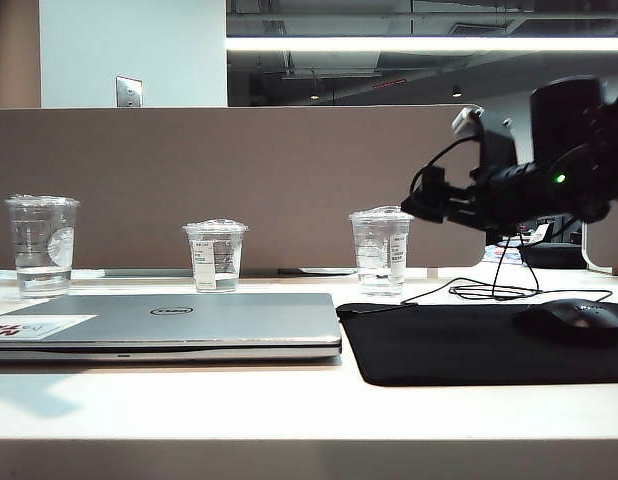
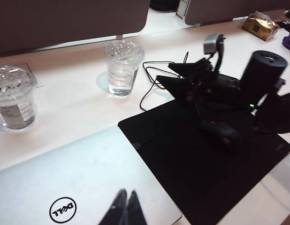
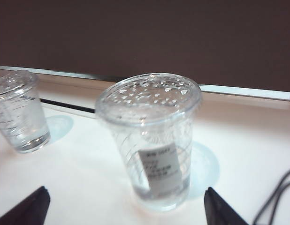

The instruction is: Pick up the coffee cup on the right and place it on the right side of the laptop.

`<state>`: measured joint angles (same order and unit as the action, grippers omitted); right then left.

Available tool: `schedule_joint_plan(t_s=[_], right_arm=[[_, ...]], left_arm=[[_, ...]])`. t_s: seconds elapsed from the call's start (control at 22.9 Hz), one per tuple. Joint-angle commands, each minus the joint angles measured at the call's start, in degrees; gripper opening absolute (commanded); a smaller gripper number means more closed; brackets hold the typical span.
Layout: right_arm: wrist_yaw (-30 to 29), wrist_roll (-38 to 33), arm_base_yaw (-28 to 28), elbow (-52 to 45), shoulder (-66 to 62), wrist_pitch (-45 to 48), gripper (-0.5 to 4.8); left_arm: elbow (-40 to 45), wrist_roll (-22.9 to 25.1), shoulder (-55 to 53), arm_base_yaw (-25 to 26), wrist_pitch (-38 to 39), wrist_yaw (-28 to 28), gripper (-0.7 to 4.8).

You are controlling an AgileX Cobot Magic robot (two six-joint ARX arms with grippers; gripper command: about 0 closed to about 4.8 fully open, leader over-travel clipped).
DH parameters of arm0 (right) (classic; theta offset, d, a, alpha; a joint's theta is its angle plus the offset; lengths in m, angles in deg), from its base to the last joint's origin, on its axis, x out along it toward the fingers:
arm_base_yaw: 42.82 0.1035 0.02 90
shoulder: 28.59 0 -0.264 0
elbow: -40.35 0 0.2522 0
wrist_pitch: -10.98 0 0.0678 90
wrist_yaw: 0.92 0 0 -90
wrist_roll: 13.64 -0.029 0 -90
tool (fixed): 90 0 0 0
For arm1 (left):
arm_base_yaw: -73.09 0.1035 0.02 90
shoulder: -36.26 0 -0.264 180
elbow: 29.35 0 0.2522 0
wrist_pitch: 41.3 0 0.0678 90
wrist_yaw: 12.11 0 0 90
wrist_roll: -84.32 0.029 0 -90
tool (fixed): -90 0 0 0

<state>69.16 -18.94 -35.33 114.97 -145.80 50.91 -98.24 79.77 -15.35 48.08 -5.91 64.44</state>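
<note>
Coffee cup (image 3: 152,140): upright on tabletop (image 1: 289,405), untouched.
Right end effector (image 3: 124,206): spread wide, just short of the cup.
Left end effector (image 2: 125,208): pressed together above laptop (image 2: 84,183).

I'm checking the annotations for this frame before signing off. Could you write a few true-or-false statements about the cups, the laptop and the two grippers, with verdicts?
1. The right gripper has its jaws spread wide with the coffee cup standing just ahead of them, not yet clamped. True.
2. The laptop is open with its screen lit. False: its lid is closed and flat on the table.
3. Three clear lidded cups stand behind the laptop and mouse pad. True.
4. The left gripper holds a cup. False: it hangs shut over the laptop lid, holding nothing.
5. The coffee cup lies tipped on its side. False: it stands upright with clear liquid in it.
</note>
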Motion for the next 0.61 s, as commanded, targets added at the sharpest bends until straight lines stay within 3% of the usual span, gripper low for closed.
schedule_joint_plan(t_s=[0.04, 0.61], right_arm=[[-1.01, 0.33, 0.81, 6.58, -4.44, -0.66, 4.79], [1.73, 2.78, 1.97, 20.17, -15.45, -5.68, 4.79]], left_arm=[[-0.37, 0.02, 0.04, -0.04, -1.16, -0.81, -0.05], [-0.37, 0.02, 0.0, -0.04, -1.16, -0.94, -0.05]])
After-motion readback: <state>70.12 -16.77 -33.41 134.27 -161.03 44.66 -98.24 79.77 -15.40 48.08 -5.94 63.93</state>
